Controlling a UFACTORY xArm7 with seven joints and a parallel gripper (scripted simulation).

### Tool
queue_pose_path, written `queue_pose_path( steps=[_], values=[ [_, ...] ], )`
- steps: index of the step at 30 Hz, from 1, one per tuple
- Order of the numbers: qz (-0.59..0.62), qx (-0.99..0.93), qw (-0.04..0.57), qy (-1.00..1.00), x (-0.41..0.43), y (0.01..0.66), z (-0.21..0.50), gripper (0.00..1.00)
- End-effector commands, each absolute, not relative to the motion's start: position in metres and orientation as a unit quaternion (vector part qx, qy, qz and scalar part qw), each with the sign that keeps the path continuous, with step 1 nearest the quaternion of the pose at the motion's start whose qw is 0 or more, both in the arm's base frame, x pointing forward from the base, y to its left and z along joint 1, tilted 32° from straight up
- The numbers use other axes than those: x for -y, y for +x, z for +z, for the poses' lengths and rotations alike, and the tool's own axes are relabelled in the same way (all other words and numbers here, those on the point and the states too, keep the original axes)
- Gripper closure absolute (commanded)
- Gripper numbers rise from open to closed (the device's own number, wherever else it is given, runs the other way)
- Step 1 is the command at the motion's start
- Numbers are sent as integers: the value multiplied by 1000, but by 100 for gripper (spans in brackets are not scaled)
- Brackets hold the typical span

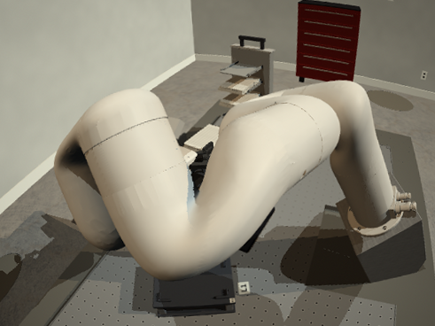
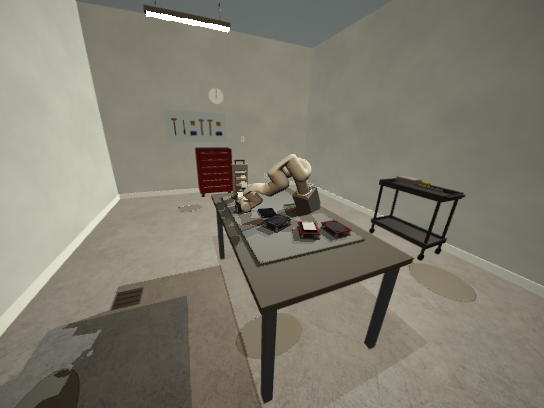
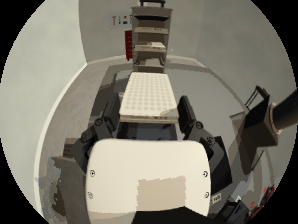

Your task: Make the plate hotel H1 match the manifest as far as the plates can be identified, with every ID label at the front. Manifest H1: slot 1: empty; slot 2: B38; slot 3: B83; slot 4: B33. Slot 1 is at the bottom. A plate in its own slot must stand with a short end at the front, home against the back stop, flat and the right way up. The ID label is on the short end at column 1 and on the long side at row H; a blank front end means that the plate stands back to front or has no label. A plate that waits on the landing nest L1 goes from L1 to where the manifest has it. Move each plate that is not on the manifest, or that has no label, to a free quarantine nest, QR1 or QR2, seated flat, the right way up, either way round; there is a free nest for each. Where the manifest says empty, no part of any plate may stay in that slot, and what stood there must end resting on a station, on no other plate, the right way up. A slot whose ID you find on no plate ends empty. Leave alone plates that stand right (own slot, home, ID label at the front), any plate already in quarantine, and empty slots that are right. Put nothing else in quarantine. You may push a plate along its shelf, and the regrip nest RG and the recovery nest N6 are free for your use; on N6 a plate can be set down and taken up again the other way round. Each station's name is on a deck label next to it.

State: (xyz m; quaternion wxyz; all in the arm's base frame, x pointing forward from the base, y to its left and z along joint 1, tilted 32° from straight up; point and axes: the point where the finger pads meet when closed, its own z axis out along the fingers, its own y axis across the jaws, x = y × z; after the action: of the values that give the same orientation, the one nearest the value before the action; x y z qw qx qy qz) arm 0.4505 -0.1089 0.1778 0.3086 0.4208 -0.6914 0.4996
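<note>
I saw one gripper (image 3: 149, 119) clamped on one white plate (image 3: 147, 95), facing one plate hotel (image 3: 152, 35); two red-rimmed nests (image 2: 336, 227), one holding a white plate.

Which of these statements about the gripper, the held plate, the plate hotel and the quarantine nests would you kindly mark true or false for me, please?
1. The gripper is shut on a white plate. True.
2. The plate hotel stands behind the gripper, out of the wrist view. False: it stands ahead, in view.
3. The held plate points lengthwise toward the hotel. True.
4. Both red-rimmed nests hold plates. False: one holds a white plate, the other looks bare.
5. A red drawer cabinet stands by the back wall. True.
</note>
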Motion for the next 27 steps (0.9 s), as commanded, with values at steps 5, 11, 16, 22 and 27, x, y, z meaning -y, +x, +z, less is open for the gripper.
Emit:
queue_pose_path(
  steps=[5,11,16,22,27],
  values=[
    [500,692,308,420,111,447,185,100],
    [500,692,308,420,113,444,190,100],
    [500,692,308,420,115,440,197,100],
    [500,692,308,420,118,436,206,100],
    [500,692,308,420,119,434,210,100]
  ],
)
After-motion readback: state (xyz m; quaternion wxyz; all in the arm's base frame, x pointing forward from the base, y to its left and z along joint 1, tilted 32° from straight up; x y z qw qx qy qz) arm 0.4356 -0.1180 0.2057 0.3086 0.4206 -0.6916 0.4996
